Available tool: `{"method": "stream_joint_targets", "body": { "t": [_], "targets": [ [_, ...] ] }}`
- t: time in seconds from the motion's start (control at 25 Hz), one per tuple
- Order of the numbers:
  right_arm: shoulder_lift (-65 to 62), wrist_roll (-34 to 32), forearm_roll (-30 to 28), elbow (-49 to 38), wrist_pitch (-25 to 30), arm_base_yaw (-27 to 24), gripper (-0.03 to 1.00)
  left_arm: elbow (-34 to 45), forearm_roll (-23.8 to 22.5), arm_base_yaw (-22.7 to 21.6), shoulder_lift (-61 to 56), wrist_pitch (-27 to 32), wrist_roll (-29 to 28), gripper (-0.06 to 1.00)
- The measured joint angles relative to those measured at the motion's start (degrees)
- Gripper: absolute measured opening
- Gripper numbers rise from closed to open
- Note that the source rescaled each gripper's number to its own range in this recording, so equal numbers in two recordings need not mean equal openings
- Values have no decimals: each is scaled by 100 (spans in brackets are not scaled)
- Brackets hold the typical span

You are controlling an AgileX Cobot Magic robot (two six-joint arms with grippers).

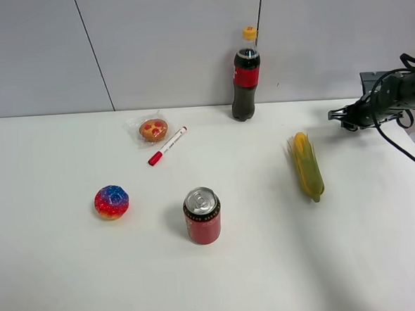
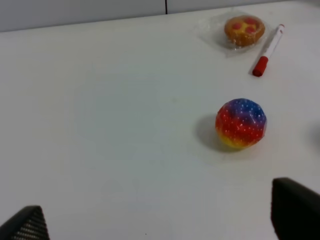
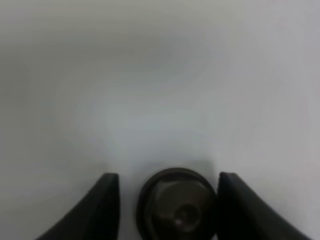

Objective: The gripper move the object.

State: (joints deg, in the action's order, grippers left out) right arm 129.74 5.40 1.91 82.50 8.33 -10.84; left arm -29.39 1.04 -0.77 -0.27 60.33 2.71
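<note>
Two black fingertips [image 3: 107,205] of the right gripper [image 3: 167,197] are standing part open around the capsule cup [image 3: 178,212], which is showing from above as a small, dark grey-brown round thing, somewhat blurred; one fingertip is seeming to touch its rim while a sliver of white table [image 3: 160,75] is showing between the cup and the other, so the jaws are straddling it rather than plainly clamping it; in the high view this gripper [image 1: 340,114] is reaching in low from the far right, near the back edge, and the cup is too small to make out there; a corn cob [image 1: 308,167] is lying in front of that gripper, apart from it; a cola bottle [image 1: 245,75] is standing upright by the wall; a red soda can [image 1: 202,216] is standing nearer the front; a red marker pen [image 1: 167,145], a wrapped pastry [image 1: 153,130] and a rainbow ball [image 1: 112,202] are lying on the left half; the left gripper [image 2: 160,220] is hovering wide open over bare table, holding nothing, with the ball ahead of it.
</note>
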Motion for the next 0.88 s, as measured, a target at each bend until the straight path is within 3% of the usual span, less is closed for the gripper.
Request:
{"method": "stream_joint_targets", "body": {
  "t": [0.12, 0.56, 0.76, 0.88],
  "targets": [
    [0, -118, 0, 0, 11, 0, 0, 0, 0, 0, 0, 0, 0, 100],
    [-228, -139, -4, 0, 303, 0, 0, 0, 0, 0, 0, 0, 0, 100],
    [-873, -132, -4, 0, 916, 0, 0, 0, 0, 0, 0, 0, 0, 100],
    [-1276, 21, -4, 0, 1576, 6, 0, 0, 0, 0, 0, 0, 0, 100]
  ]
}}
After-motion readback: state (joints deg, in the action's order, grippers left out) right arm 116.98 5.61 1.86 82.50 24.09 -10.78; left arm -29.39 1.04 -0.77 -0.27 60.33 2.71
